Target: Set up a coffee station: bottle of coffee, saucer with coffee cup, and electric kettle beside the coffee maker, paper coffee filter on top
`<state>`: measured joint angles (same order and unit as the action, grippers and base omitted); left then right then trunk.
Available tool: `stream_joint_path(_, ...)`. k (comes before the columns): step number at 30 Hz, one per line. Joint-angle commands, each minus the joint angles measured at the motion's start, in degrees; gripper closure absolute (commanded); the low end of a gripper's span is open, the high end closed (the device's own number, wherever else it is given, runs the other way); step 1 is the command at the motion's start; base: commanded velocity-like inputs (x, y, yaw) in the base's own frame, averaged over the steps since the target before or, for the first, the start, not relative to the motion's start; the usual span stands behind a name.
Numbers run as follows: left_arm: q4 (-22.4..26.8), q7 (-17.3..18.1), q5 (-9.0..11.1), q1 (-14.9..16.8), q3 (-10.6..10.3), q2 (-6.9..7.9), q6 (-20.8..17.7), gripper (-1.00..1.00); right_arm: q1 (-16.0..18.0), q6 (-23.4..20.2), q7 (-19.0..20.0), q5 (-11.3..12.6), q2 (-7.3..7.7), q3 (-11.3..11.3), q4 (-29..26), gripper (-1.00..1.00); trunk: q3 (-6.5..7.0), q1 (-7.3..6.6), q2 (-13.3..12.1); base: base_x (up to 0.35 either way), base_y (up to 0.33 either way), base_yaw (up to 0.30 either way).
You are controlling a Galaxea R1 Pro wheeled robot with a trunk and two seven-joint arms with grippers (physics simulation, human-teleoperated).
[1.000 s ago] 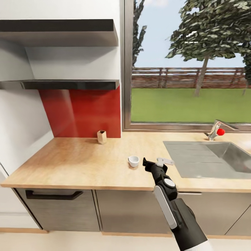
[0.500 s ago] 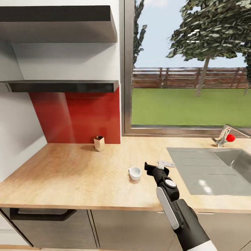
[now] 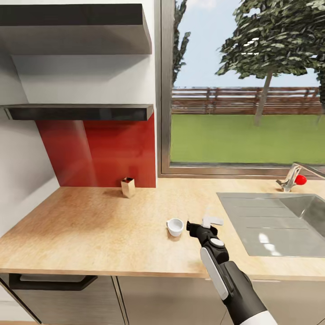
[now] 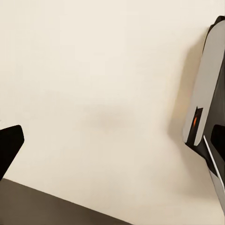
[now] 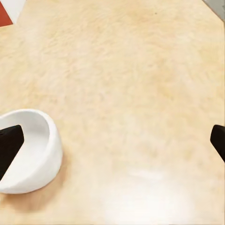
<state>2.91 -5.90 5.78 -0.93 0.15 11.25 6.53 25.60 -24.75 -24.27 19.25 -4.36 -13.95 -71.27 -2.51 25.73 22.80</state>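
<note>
Right arm: a black and white forearm is seen rising from the lower right of the head view toward the worktop.
Right gripper: held low over the kitchen countertop, its jaws spread wide; in the right wrist view one dark fingertip is seen at each side edge, with mostly bare wood between them and nothing pinched.
Coffee cup: a small white cup standing upright on the countertop, just beside the right gripper at about its 9 o'clock in the head view; in the right wrist view the cup lies at one fingertip, reaching partly into the gap, and contact cannot be told.
Path around the cup: nothing is seen standing between the cup and the gripper; open wood lies around both.
Sink: a grey inset basin, set into the countertop at about 3 o'clock from the gripper, near it but apart.
Small tan box: an open-topped container standing at the back of the counter, at about 11 o'clock from the cup and well apart, close against the red splashback.
Tap: a metal fitting with a red knob, behind the sink at about 2 o'clock from the gripper.
Shelves: two dark wall shelves above the splashback.
Window: behind the counter, with lawn, fence and tree beyond.
Left gripper: its state cannot be told; in the left wrist view a dark fingertip is seen over a pale floor.
</note>
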Motion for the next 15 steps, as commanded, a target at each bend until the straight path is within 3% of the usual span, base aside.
stream_joint_path(1, -0.11, 0.01, 0.61, -0.03, -0.02, 0.00, 0.07, -1.00, 0.07, -0.13, -0.51, 0.52, -0.01, -0.12, 0.16, -1.00, -0.12, 0.05, 0.11, 0.216, 0.066, 0.000)
stream_joint_path(8, -1.00, 0.00, 0.64, -0.03, 0.03, -0.03, 0.06, -1.00, 0.07, -0.13, -0.55, 0.44, 0.05, -0.02, 0.60, -1.00, -0.12, 0.05, 0.11, 0.274, 0.121, 0.000)
stream_joint_path(15, -1.07, 0.00, 0.64, -0.53, 0.03, -0.02, 0.06, -1.00, 0.07, -0.05, -0.53, 0.44, 0.10, -0.06, 2.55, -1.00, -0.12, 0.05, 0.11, 0.042, 0.019, 0.000)
